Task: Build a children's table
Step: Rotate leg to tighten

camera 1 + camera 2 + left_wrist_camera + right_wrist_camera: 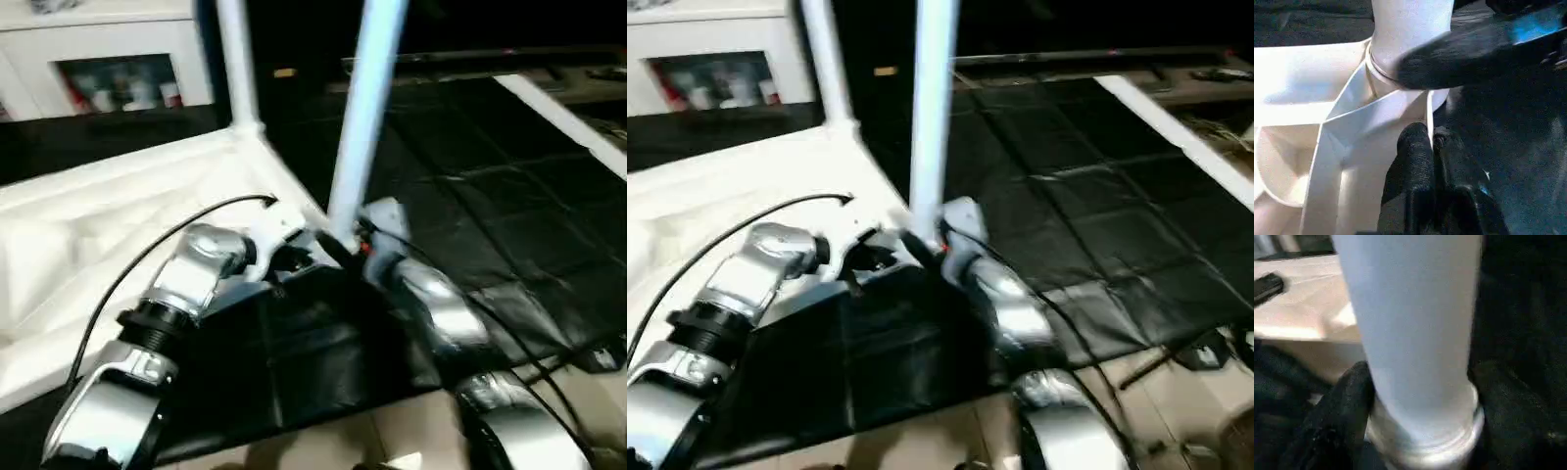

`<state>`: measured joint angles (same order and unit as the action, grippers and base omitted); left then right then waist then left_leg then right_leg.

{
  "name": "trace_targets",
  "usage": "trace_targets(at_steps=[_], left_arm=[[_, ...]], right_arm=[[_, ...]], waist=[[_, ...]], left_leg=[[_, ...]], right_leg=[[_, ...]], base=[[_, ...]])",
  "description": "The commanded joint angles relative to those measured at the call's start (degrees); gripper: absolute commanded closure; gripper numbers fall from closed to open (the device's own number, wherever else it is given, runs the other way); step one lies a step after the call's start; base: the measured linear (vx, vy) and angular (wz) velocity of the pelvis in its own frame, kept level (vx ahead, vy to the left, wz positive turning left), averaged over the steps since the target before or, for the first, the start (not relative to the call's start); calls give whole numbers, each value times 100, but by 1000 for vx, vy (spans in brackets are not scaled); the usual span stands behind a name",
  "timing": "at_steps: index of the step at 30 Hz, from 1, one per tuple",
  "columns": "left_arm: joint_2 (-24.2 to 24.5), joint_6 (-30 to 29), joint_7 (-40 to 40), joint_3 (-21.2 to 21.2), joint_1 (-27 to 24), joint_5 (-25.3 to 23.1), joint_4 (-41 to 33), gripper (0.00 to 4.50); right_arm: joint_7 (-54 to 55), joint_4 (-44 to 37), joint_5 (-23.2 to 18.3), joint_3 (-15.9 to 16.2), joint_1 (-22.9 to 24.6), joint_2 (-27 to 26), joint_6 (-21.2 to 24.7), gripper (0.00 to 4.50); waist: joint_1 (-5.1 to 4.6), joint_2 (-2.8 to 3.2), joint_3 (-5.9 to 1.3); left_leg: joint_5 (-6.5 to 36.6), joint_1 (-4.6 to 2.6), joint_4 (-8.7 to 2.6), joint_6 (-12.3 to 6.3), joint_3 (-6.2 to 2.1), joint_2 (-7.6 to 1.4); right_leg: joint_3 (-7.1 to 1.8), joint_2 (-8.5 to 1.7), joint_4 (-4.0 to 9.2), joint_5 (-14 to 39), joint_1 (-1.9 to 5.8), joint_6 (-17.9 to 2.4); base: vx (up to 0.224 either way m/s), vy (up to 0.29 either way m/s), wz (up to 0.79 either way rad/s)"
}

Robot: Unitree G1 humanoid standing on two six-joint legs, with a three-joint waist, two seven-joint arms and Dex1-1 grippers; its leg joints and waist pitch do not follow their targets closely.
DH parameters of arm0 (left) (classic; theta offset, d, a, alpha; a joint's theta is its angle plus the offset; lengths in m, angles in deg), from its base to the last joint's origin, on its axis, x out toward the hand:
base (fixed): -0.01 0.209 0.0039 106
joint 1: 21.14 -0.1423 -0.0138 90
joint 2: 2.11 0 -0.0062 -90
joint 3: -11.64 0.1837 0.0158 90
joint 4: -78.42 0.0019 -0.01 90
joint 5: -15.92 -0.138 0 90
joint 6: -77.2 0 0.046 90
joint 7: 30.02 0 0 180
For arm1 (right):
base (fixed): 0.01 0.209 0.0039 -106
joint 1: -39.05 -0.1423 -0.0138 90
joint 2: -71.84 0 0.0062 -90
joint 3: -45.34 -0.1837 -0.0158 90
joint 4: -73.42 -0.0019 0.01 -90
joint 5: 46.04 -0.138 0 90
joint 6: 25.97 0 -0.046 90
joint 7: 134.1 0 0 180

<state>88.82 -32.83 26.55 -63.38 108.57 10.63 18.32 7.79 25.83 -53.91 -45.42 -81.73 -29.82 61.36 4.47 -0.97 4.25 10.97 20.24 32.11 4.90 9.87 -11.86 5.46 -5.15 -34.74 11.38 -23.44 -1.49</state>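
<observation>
With my right gripper (1418,396) clamped round the base of the leg (364,117) standing at the near corner of the upturned top (88,235), and my left gripper (1425,161) pinching that corner's rim, I should press straight down, keeping the leg upright.

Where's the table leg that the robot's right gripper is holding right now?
The leg stands upright at the near corner socket of the upturned table top, centre of the head views, clasped low down by the right gripper.

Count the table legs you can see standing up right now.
2: one leg at the tabletop's near corner, gripped by the right pincer; another leg at the far corner. Others may be out of frame.
</observation>
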Motion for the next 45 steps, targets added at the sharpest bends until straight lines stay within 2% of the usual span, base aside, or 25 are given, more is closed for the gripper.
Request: trace_targets(at_steps=[1,2,3,4,5,6,8,9,11,13,16,18,20,23,24,28,31,41,43,45], left_arm=[[-6,290,142,99,-11,36,0,450],[18,339,152,91,-23,31,22,450],[75,401,256,62,-69,86,27,450],[75,401,256,62,-69,86,27,450],[119,508,363,79,-103,115,10,450],[161,562,463,94,-137,139,-16,450],[234,650,603,127,-183,166,-54,450],[273,714,690,145,-206,185,-69,450],[317,767,794,163,-228,208,-87,450],[469,895,1136,270,-290,253,-163,450],[647,1045,1587,368,-382,362,-276,450],[770,1184,1936,414,-467,481,-368,450],[862,1349,2146,445,-526,524,-404,450],[1053,1684,2519,500,-656,571,-462,450],[1097,1717,2619,506,-697,607,-508,450],[1262,1734,2879,521,-819,749,-727,450],[1351,1776,2939,526,-847,752,-754,450],[1391,1950,2869,529,-858,617,-669,450],[1414,2089,2298,557,-685,218,-343,450],[1365,2021,1799,535,-518,-22,-73,450]], right_arm=[[-526,-636,-285,-80,360,291,157,77],[-696,-873,-372,-114,498,431,162,61],[-1203,-1623,-813,-261,859,760,507,61],[-1203,-1623,-813,-261,859,760,507,41],[-1426,-1929,-984,-307,1003,920,636,41],[-1604,-2172,-1107,-347,1123,1075,755,32],[-1817,-2419,-1210,-397,1261,1326,892,23],[-1905,-2501,-1248,-432,1314,1463,974,11],[-1971,-2540,-1270,-478,1345,1594,1023,3],[-2007,-2528,-1229,-590,1377,1840,1053,3],[-1846,-2543,-1091,-621,1451,2022,1044,3],[-1442,-2478,-830,-616,1463,2090,1048,3],[-1226,-2538,-749,-630,1499,2102,1144,3],[-1225,-2789,-837,-622,1648,2111,1297,3],[-1261,-2866,-860,-596,1703,2116,1327,3],[-1311,-3070,-924,-527,1858,2129,1377,3],[-1281,-3163,-973,-512,1930,2088,1421,3],[-1300,-3376,-1021,-437,2064,2033,1523,3],[-1393,-3420,-1110,-410,2047,1995,1568,3],[-1393,-3439,-1135,-387,2026,1974,1568,3]], waist=[[-7,26,-427],[23,30,-415],[71,54,-429],[88,37,-419],[75,19,-423],[67,23,-416],[51,-2,-405],[59,-10,-393],[74,-5,-400],[88,-12,-400],[103,12,-407],[98,16,-393],[101,10,-382],[117,18,-363],[127,29,-332],[145,53,-302],[151,55,-282],[139,56,-278],[135,61,-291],[150,68,-275]], left_leg=[[-41,3,-242,-909,10,-143],[104,-23,-239,-891,20,-155],[183,-40,-232,-882,21,-163],[217,-42,-237,-877,18,-172],[245,4,-246,-837,1,-157],[411,-3,-249,-763,5,-161],[633,25,-268,-624,0,-147],[748,9,-270,-549,9,-140],[741,-2,-268,-462,13,-138],[650,-4,-263,-442,13,-138],[430,-14,-241,-484,19,-128],[321,-5,-245,-485,11,-120],[334,-7,-242,-484,16,-110],[513,-10,-255,-495,20,-126],[582,-10,-268,-482,22,-134],[741,-20,-289,-417,22,-150],[860,-25,-300,-353,21,-150],[785,-8,-301,-350,13,-139],[827,-1,-292,-362,12,-134],[977,-35,-304,-323,22,-138]], right_leg=[[-327,-339,229,-787,425,-1756],[-333,-335,262,-584,412,-1688],[-340,-331,272,-523,419,-1625],[-344,-324,281,-498,417,-1595],[-337,-323,268,-436,448,-1571],[-330,-331,299,-177,423,-1535],[-321,-341,350,330,445,-1405],[-323,-346,401,693,427,-1311],[-332,-350,414,887,410,-1260],[-336,-338,395,776,396,-1263],[-337,-309,324,245,378,-1379],[-325,-295,309,105,376,-1402],[-330,-298,302,55,382,-1424],[-328,-304,321,246,382,-1372],[-328,-305,335,332,369,-1334],[-331,-311,350,517,350,-1314],[-335,-305,369,686,342,-1269],[-334,-307,375,712,351,-1209],[-329,-304,379,738,357,-1177],[-332,-314,424,1001,326,-1132]], base=[[0,0,0],[0,0,0],[0,0,0],[0,0,0],[0,0,0],[0,0,0],[0,0,0],[0,0,0],[0,0,0],[0,0,0],[0,0,0],[0,0,0],[0,0,0],[0,0,0],[0,0,0],[0,0,0],[0,0,0],[0,0,0],[0,0,0],[0,0,0]])
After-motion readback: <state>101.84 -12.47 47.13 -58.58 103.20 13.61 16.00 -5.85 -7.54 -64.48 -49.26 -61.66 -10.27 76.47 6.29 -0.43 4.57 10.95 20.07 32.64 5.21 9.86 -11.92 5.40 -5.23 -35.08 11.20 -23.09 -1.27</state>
